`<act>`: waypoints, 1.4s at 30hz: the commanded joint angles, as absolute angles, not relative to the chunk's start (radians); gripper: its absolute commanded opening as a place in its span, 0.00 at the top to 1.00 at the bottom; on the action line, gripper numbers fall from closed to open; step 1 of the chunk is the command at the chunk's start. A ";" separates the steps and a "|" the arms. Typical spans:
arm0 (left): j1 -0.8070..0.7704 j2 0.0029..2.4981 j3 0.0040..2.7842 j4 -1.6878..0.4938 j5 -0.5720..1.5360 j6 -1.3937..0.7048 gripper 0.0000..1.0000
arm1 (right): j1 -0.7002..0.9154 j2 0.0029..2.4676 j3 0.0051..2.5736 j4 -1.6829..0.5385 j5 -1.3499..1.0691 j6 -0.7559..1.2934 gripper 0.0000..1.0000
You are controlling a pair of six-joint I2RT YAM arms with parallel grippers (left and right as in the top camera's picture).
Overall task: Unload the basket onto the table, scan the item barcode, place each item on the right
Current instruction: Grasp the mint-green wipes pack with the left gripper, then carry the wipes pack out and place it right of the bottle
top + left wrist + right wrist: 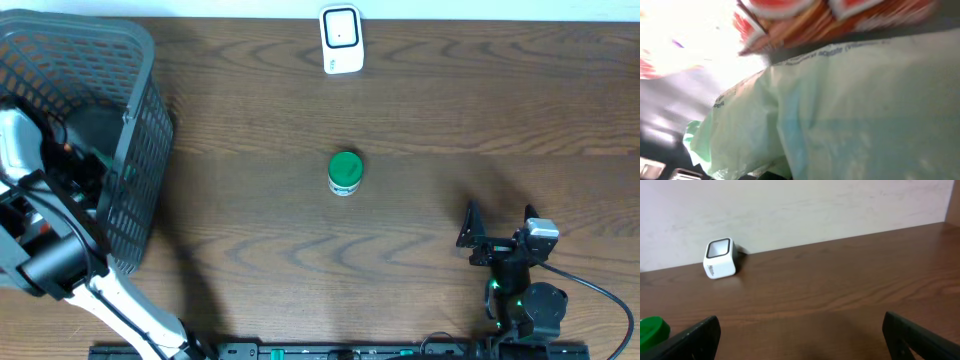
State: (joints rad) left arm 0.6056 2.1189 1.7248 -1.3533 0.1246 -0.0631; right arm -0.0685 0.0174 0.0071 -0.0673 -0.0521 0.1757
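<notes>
Mesh basket [140, 150]: left fingers [88, 168] closed against crinkly pale-green bag [840, 115]; right fingers [690, 337] wide, matte black.

You are looking at a robot test room staged as a shop checkout. A white barcode scanner [341, 40] stands at the far edge of the dark wood-grain surface [450, 110]. A grey mesh shopping basket [145, 150] sits at its left edge, and a plain pale wall [815, 205] rises behind it.

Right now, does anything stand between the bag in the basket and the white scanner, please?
Only the basket's mesh wall stands between the bag and the scanner; the green-lidded jar sits off that line.
</notes>
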 commanded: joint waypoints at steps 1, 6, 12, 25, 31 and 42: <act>0.606 1.993 1.774 -1.352 0.119 -0.076 0.93 | -0.063 0.013 0.006 -0.071 -0.050 0.186 0.01; 0.606 1.842 1.776 -1.308 0.175 -0.091 0.93 | -0.062 0.013 0.006 -0.071 -0.051 0.186 0.01; 0.603 1.594 1.776 -1.219 0.508 -0.096 0.93 | -0.063 0.013 0.006 -0.071 -0.050 0.186 0.01; -0.023 1.336 1.731 -1.114 0.679 -0.093 0.93 | -0.063 0.013 0.006 -0.071 -0.050 0.186 0.01; -0.373 1.475 1.642 -0.976 0.481 -0.133 0.93 | -0.063 0.013 0.006 -0.071 -0.050 0.186 0.01; -0.711 1.913 1.640 -0.704 0.317 -0.132 0.93 | -0.063 0.013 0.006 -0.071 -0.051 0.186 0.01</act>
State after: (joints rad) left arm -0.6647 1.8420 1.6432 -0.7425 0.4114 -0.1314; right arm -0.0685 0.0174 0.0071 -0.0673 -0.0521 0.1757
